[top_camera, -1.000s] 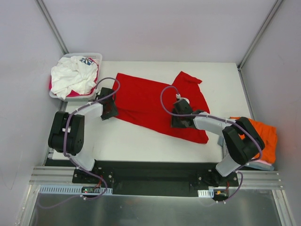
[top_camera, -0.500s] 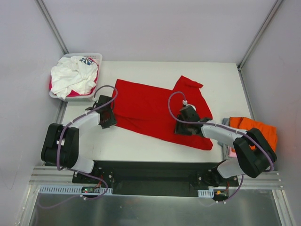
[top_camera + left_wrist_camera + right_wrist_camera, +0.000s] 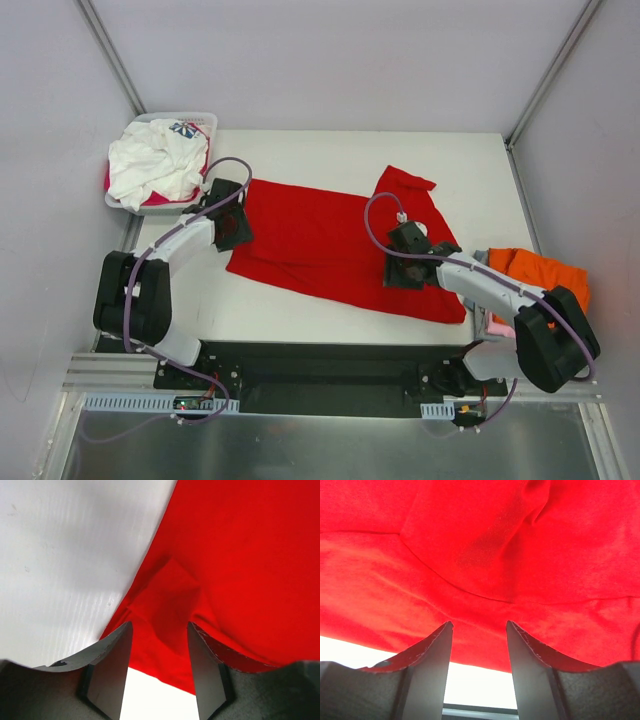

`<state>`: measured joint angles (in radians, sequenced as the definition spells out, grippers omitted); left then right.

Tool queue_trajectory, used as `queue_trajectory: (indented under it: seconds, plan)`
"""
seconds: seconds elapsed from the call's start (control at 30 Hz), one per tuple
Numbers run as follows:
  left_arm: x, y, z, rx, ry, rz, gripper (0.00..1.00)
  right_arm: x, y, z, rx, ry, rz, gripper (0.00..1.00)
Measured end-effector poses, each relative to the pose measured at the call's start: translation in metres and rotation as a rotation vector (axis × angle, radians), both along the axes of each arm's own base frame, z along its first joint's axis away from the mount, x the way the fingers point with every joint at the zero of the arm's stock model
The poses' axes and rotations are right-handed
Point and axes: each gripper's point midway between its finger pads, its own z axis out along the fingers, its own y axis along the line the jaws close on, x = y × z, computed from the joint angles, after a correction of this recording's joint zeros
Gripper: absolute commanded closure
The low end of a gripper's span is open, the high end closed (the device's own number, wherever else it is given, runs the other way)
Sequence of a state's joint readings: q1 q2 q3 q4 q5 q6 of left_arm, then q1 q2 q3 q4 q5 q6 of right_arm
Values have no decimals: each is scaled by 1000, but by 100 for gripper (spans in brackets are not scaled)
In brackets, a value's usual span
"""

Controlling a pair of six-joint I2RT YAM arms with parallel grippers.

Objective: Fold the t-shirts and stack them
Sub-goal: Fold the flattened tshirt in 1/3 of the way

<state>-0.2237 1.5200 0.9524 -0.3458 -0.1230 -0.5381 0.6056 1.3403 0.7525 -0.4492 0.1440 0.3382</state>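
At the near right edge of the white bench [image 3: 330,150], a folded orange cloth t-shirt [image 3: 545,275] lies beside the right arm, with a strip of pink cloth showing under its near left corner. Further in, the plain bright red short-sleeved cloth t-shirt [image 3: 310,235] lies spread flat across the middle of the bench, its long axis running left to right. The right gripper [image 3: 405,268] rests over the near right part of this shirt. It is open: its fingers [image 3: 432,652] stand apart above the red cloth, nothing is pinched, and white bench shows in the gap. The left gripper [image 3: 232,228] sits at the left edge of the same shirt. It is also open: its fingers [image 3: 112,667] stand apart, and a small raised fold of red cloth lies just ahead of the gap, unclamped. At the far left corner, a white plastic slotted basket [image 3: 195,120] holds a crumpled white t-shirt with a blue-red print [image 3: 150,165] on top of a magenta t-shirt [image 3: 160,202]
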Motion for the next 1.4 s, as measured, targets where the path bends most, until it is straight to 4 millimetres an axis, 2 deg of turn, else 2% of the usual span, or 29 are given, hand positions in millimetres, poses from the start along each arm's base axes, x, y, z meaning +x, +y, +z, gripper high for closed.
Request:
queue_trajectory:
  seconds: [0.3, 0.43, 0.57, 0.6, 0.63, 0.7, 0.8, 0.9, 0.93, 0.97, 1.0, 1.13, 1.4]
  plan:
    - [-5, -4, -10, 0, 36, -18, 55, -1, -3, 6, -10, -7, 5, 49]
    - [-8, -4, -23, 12, 73, -18, 56, -1, -3, 6, -10, -6, 5, 49]
    - [-11, -1, -36, 31, 114, -14, 69, -1, -3, 6, -12, -6, 5, 49]
    - [-11, 0, -38, 36, 120, -12, 80, -1, -3, 6, -12, -6, 5, 49]
    - [-12, 0, -40, 41, 126, -12, 85, -1, -3, 6, -12, -6, 4, 48]
    - [-11, 1, -41, 44, 125, -9, 88, -1, -4, 6, -13, -6, 4, 49]
    - [-9, 1, -40, 45, 119, -10, 87, -1, -4, 6, -16, -8, 2, 49]
    - [-8, 1, -40, 46, 119, -12, 74, 0, -5, 6, -18, -9, 1, 49]
    - [-8, 1, -39, 46, 118, -11, 64, 0, -5, 6, -20, -10, 1, 49]
    - [-8, 1, -39, 47, 117, -12, 59, 0, -5, 6, -21, -11, 0, 48]
    - [-8, 1, -39, 46, 117, -10, 57, 0, -5, 6, -22, -12, -1, 48]
    - [-7, 1, -38, 49, 113, -10, 56, 0, -6, 6, -24, -13, -2, 48]
    - [-4, 6, -36, 73, 102, 2, 63, 0, -6, 6, -25, -14, -2, 49]
